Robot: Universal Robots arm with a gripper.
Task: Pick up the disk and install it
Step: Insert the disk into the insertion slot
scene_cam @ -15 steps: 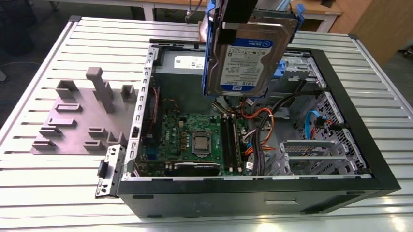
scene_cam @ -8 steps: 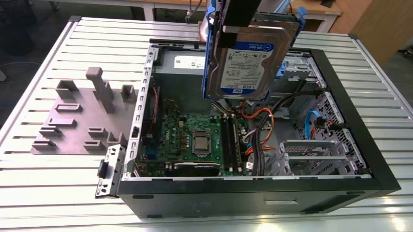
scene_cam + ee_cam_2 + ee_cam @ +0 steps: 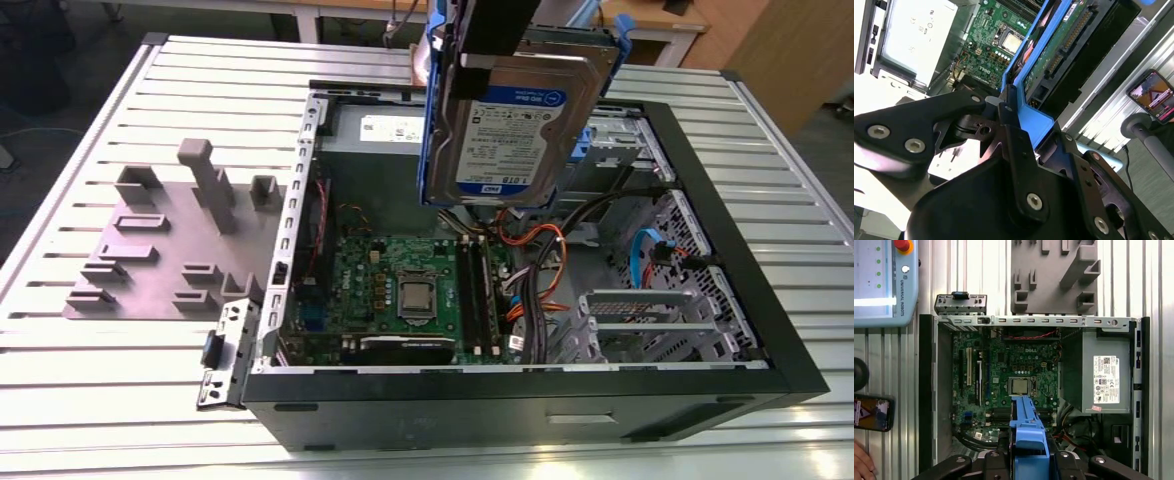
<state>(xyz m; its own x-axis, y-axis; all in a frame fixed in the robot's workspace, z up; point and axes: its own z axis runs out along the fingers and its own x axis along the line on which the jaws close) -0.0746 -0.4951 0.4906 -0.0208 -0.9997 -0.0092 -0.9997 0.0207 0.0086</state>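
Note:
The disk (image 3: 511, 125) is a silver-grey drive with a white-and-blue label in a blue carrier bracket. It hangs upright in the air above the back half of the open computer case (image 3: 534, 405). My gripper (image 3: 483, 62) comes down from above and is shut on the disk's top edge. In the first wrist view the blue carrier (image 3: 1027, 432) sticks out between my black fingers (image 3: 999, 462), over the motherboard (image 3: 1019, 365). The second wrist view shows the disk's green circuit side (image 3: 1064, 47) and the carrier's blue edge (image 3: 1031, 117) clamped in the gripper (image 3: 1004, 112).
A grey power supply (image 3: 1106, 385) with a white sticker sits at one end of the case. Cables and a metal drive cage (image 3: 654, 320) fill the case's right side in the exterior view. A grey fixture plate (image 3: 174, 245) lies beside the case. A teach pendant (image 3: 884, 280), a phone (image 3: 871, 412) and a hand (image 3: 861, 465) are nearby.

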